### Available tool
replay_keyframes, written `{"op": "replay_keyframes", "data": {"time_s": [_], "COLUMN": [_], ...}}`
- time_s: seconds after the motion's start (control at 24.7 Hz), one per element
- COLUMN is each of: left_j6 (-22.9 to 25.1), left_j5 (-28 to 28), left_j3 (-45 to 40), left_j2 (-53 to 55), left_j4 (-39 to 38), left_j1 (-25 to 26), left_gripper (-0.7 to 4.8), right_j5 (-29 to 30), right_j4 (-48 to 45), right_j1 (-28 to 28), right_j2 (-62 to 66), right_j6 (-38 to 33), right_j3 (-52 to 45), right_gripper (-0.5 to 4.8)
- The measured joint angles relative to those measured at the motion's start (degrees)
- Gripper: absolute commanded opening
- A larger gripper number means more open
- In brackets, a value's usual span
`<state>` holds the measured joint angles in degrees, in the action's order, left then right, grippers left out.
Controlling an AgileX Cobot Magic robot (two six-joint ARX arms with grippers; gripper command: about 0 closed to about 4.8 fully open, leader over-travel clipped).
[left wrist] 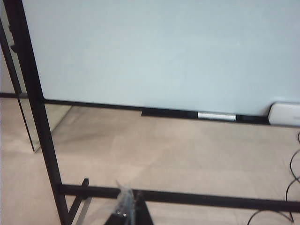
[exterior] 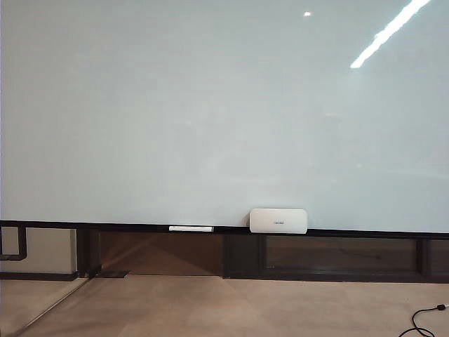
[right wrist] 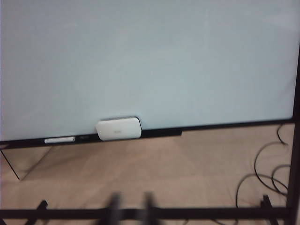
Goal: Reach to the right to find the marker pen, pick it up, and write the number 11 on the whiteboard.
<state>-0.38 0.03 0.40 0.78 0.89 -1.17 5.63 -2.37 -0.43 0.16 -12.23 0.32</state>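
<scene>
The ledge (exterior: 105, 226) is a thin dark strip that runs along the bottom edge of the whiteboard (exterior: 210, 112). Two things sit on it. A slim white pen (exterior: 191, 228) lies flat on the ledge, near the middle. A white eraser box (exterior: 278, 220) with round corners stands on the ledge, leaning against the board, a little to the right of the pen. The two do not touch. Below is a tan floor (exterior: 231, 309), with a black cable (exterior: 424, 319) lying on it at the right.
</scene>
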Motion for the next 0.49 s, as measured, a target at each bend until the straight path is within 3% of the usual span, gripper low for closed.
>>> {"op": "replay_keyframes", "data": {"time_s": [0.16, 0.49], "left_j6": [-2.1, -5.7], "left_j5": [0.0, 3.3], "left_j3": [0.0, 0.0], "left_j2": [0.0, 0.0], "left_j4": [1.7, 0.2], "left_j1": [0.0, 0.0], "left_gripper": [-0.05, -0.05], "right_j5": [-4.4, -4.3], "right_j4": [4.3, 4.9], "right_j1": [0.0, 0.0], "right_j2": [0.0, 0.0], "right_j6": [0.0, 1.6], "right_j3": [0.0, 0.0], "right_gripper": [-0.09, -0.08]}}
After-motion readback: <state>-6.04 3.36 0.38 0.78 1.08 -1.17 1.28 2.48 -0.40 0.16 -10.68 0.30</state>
